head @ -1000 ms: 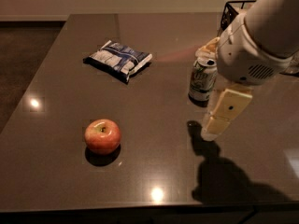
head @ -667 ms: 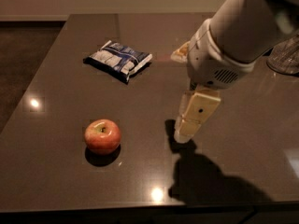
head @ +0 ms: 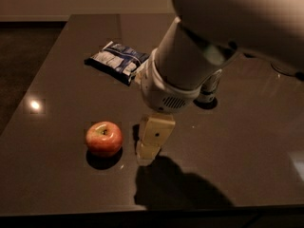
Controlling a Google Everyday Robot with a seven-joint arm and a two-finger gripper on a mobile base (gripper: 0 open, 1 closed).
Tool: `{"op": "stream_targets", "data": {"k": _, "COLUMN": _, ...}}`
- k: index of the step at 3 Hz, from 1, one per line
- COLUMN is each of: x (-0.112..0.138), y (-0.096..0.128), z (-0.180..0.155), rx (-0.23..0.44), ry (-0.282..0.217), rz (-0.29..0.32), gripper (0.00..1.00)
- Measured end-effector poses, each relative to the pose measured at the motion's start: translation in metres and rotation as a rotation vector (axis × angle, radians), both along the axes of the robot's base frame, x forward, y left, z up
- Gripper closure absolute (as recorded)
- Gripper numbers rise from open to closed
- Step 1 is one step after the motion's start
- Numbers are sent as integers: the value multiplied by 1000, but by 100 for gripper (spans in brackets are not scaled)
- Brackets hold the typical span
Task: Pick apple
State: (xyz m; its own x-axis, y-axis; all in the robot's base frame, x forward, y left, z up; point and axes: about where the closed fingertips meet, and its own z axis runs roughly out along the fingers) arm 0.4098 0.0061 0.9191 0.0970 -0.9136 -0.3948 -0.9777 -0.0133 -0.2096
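Note:
The red apple (head: pixel 103 137) with a yellow-green patch at its stem sits on the dark table (head: pixel 57 80) at the front left. My gripper (head: pixel 148 151) hangs from the white arm just to the right of the apple, low over the table and a little apart from the fruit. Two cream-coloured fingers show, the far one only partly.
A blue and white snack bag (head: pixel 116 61) lies behind the apple toward the table's back. A soda can (head: pixel 209 91) stands to the right, mostly hidden behind my arm. The table's front edge runs just below the gripper's shadow.
My arm has swung left across the table, from beside the soda can to just right of the apple. The apple and the bag have not moved.

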Motion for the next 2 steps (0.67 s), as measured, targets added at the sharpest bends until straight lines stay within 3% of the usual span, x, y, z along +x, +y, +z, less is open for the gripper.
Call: {"op": "stream_targets", "data": {"k": 2, "x": -15, "y": 44, "z": -42, "rx": -44, "ry": 48, "rz": 51, "gripper": 0}}
